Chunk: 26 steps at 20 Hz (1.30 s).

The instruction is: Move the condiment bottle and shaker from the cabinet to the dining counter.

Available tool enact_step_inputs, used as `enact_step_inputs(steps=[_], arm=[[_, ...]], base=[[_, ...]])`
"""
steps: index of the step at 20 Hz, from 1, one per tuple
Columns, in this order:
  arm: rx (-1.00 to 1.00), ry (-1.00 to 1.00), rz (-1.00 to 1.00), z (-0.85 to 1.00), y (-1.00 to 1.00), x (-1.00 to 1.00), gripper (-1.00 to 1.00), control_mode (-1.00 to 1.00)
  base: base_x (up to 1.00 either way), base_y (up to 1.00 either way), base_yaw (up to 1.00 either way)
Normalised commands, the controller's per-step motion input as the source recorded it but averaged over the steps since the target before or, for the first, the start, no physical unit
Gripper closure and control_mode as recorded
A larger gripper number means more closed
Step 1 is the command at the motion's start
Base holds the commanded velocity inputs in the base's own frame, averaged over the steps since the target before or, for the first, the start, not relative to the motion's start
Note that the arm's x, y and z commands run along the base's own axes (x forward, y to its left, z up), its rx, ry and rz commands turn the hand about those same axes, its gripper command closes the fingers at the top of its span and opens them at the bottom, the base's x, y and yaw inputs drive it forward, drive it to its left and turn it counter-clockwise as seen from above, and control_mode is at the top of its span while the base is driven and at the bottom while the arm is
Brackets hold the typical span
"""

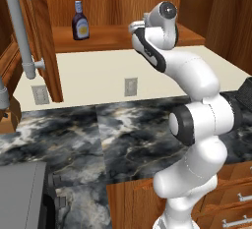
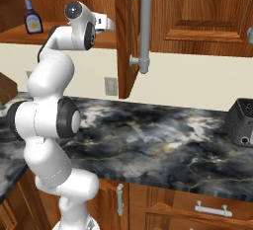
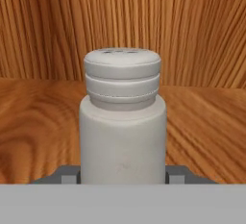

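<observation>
Pale shaker (image 3: 123,122) stands unmarked between the jaws, which touch its sides; condiment bottle (image 1: 80,21) label unreadable.

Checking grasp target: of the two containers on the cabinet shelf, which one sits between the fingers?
The shaker: pale grey, ridged cap, upright between the gripper fingertips. The condiment bottle, dark brown and labelled, stands apart further along the shelf.

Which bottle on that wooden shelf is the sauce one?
Look into the open reddish-brown cabinet above the marbled counter. On its shelf, far left, stands the condiment bottle: dark brown, narrow neck, pale cap, yellowish label, unlike the squat pale shaker.
</observation>
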Motion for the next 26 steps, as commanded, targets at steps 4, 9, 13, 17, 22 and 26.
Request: enact_step_inputs(steps=[4,9,13,17,22,26], arm=[[0.00,-0.05,0.00,0.00,0.00,-0.41,1.00,-1.00],[0.00,-0.06,0.00,0.09,0.00,-1.00,1.00,-1.00],[0.00,-0.09,0.00,0.10,-0.02,-1.00,1.00,-1.00],[0.00,-0.06,0.00,0.13,0.00,-1.00,1.00,-1.00],[0.00,0.00,0.00,0.02,0.00,-1.00,1.00,-1.00],[0.01,0.00,0.00,0.00,0.00,-1.00,1.00,-1.00]], base=[[0.00,0.00,0.00],[0.00,0.00,0.00],[0.00,0.00,0.00],[0.00,0.00,0.00],[0.00,0.00,0.00],[0.00,0.00,0.00]])
